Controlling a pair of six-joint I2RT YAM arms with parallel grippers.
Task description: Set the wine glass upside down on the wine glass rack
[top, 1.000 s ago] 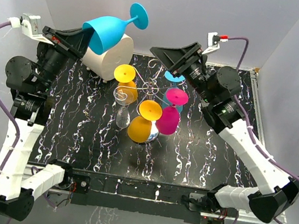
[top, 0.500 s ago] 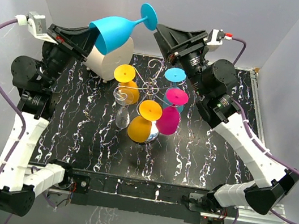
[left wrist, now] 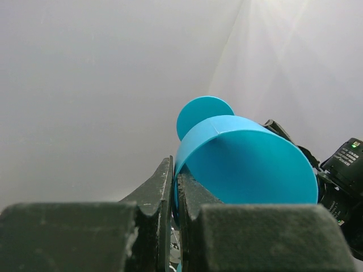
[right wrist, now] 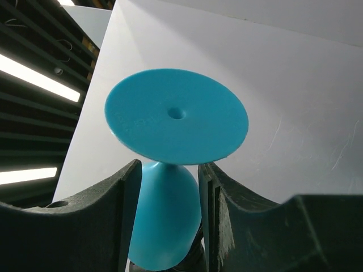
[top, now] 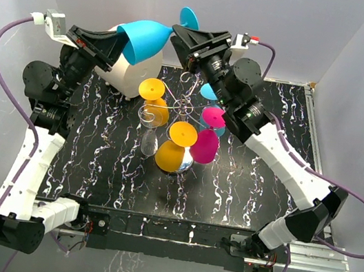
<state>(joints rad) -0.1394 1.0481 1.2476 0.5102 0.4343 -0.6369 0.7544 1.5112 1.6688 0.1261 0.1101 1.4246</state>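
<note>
Wine glass (top: 144, 37) hung high, far-left of rack (top: 183, 110), axis left-right, foot rightward. Left gripper (left wrist: 174, 177) clamped bowl rim; right gripper (right wrist: 170, 170) straddled stem, jaws apart, nearer rack.

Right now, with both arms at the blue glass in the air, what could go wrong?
1. The left tool pinches only the rim of the wine glass. A nudge from the right tool, open around the stem, might lever it loose.
2. The wine glass rack holds a yellow glass and a magenta glass close together, so lowering this one could knock them.
</note>
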